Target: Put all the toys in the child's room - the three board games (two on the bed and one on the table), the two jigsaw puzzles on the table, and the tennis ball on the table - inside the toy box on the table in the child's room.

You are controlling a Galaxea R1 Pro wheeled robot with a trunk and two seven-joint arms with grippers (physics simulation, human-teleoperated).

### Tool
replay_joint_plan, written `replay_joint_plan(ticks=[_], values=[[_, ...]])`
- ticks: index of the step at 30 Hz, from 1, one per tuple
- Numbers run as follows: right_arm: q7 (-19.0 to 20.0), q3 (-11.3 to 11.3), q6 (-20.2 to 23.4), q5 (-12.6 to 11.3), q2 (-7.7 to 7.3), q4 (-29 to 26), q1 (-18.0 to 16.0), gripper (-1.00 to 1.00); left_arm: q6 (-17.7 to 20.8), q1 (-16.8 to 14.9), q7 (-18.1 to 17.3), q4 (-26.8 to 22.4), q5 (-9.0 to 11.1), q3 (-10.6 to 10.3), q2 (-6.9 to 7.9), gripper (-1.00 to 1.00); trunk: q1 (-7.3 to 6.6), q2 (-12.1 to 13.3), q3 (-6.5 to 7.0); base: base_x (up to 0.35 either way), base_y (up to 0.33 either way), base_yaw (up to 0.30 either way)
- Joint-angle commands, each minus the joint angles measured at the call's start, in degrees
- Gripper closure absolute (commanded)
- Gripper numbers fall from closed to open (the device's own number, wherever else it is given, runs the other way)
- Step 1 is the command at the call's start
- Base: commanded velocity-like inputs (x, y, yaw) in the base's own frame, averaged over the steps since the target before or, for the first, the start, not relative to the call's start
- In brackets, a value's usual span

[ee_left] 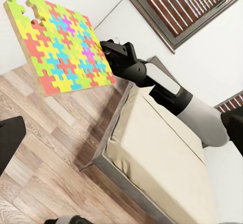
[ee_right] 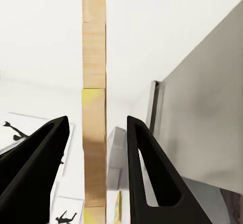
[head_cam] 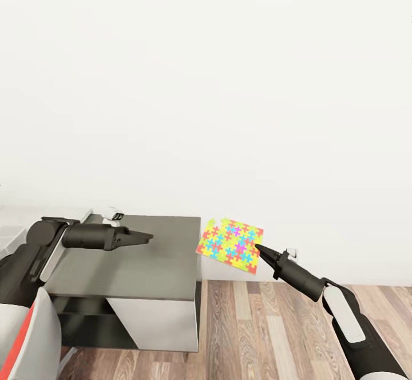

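Nearest the head camera, at the lower left of the frame, a red and white chair back (head_cam: 31,340) is seen beside the left arm, whose gripper (head_cam: 146,236) is held out level over a dark grey table top (head_cam: 131,268) with its fingers spread wide and nothing between them. The table's right edge ends just short of the jigsaw puzzle (head_cam: 230,245), which is held in mid-air at the centre right, apart from the table and tilted, over open wood-plank floor (head_cam: 269,334). The puzzle's lower right edge is met by the tip of the right gripper (head_cam: 258,248). In the right wrist view the tile's pale wooden edge (ee_right: 94,107) is seen end-on between the two black fingers (ee_right: 147,168); a gap appears on each side there, so whether it is pinched cannot be told from that view. In the left wrist view the puzzle (ee_left: 61,46) stands at the upper left, with the beige bed (ee_left: 167,163) and clear floor planks below it.
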Motion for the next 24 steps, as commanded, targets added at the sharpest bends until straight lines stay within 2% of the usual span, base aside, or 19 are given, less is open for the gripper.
replay_joint_plan(ticks=[1,9,24], values=[[0.2,-0.1,0.2,0.1,0.01,0.0,0.0,1.0,0.6,0.0,-0.2,0.0,0.1,-0.1,0.04,-1.0,-0.22,0.4,0.11,-0.031,0.0,0.0],[0.2,-0.1,0.2,0.1,-0.07,0.1,0.0,1.0,0.6,0.0,-0.2,0.0,0.0,-0.2,-1.01,-1.0,-1.98,3.6,1.56,-0.15,0.0,0.0],[0.3,-0.1,0.2,0.1,-0.08,0.3,0.0,1.0,0.6,0.0,-0.2,0.0,0.0,-0.3,-1.44,-1.0,-5.27,9.6,5.3,-0.007,0.0,0.026]])
